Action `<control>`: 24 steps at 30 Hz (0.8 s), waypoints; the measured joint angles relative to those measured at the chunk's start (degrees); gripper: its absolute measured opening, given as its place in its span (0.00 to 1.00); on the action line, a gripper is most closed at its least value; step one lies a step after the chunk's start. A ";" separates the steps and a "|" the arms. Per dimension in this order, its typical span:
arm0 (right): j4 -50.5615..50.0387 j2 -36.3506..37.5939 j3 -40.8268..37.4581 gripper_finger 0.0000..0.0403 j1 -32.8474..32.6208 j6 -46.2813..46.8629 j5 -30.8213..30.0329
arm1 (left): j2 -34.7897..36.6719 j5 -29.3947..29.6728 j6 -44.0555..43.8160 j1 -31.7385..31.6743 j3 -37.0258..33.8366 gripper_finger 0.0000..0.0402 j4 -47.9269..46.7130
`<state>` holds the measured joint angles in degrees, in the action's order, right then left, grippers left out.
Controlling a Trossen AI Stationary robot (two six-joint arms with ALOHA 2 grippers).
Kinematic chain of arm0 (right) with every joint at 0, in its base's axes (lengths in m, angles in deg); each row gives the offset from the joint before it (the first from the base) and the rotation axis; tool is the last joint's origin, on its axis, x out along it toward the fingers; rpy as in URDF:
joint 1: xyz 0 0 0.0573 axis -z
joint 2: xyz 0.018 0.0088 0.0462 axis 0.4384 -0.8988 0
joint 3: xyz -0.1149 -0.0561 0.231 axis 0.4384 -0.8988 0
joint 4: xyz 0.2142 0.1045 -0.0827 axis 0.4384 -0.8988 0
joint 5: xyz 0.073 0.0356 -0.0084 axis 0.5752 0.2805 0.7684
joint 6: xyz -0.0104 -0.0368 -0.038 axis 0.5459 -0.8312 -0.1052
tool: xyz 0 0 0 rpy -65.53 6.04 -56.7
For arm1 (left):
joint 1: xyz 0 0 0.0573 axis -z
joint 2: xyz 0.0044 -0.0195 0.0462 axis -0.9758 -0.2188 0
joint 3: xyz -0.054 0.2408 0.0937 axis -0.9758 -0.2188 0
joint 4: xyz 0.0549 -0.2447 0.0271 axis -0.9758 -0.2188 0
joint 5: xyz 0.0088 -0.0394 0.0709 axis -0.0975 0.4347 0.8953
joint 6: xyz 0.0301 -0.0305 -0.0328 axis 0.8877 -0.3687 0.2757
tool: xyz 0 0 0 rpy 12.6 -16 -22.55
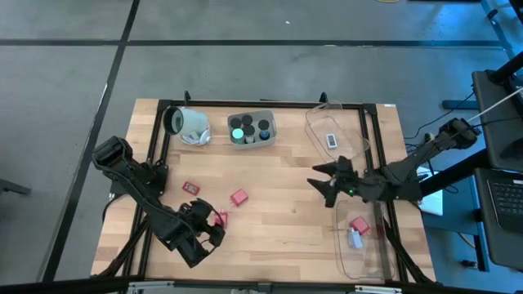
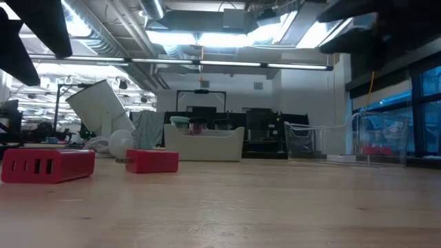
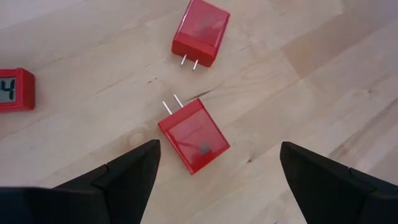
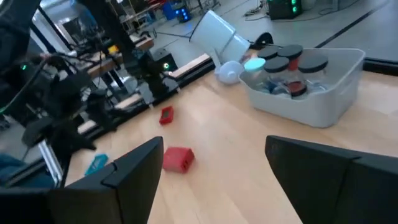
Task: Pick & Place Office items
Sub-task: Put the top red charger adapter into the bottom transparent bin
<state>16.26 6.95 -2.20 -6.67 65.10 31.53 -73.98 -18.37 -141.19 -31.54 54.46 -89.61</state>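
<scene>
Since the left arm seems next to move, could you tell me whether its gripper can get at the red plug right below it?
Probably yes. The left gripper is open above the near red plug, its fingers to either side. The second plug lies apart, and nothing covers the near one.

plug block (image 3: 194, 142) between left jaws | second block (image 3: 201, 32) beyond — prongs facing (apart)

Mid worktop (image 1: 278, 208) is bare wood between both arms, free to pass. Left tool (image 1: 214, 233) hangs open over 1 red plug (image 3: 193, 134), bare wood either side; 2nd plug (image 3: 200, 33) just beyond. Back edge blocked by white cup (image 1: 188, 125) and grey bin (image 1: 251, 130). 2 clear trays (image 1: 339, 133) line the right side.
</scene>
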 joint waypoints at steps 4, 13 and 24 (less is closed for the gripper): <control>8.64 -5.01 -0.02 0.71 5.85 -6.70 12.73 | 0.00 0.30 0.00 0.28 0.00 0.82 -0.04; 19.56 -21.30 6.54 0.73 15.22 -22.93 39.00 | 0.00 -0.07 -0.02 0.29 0.00 0.82 -0.15; 5.08 -43.36 29.34 0.91 20.79 -42.29 55.98 | 0.00 -5.20 -0.16 0.51 0.00 0.82 -0.33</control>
<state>21.33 -36.41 27.14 14.11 22.81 87.51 -73.98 -23.57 -141.35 -31.03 54.46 -89.94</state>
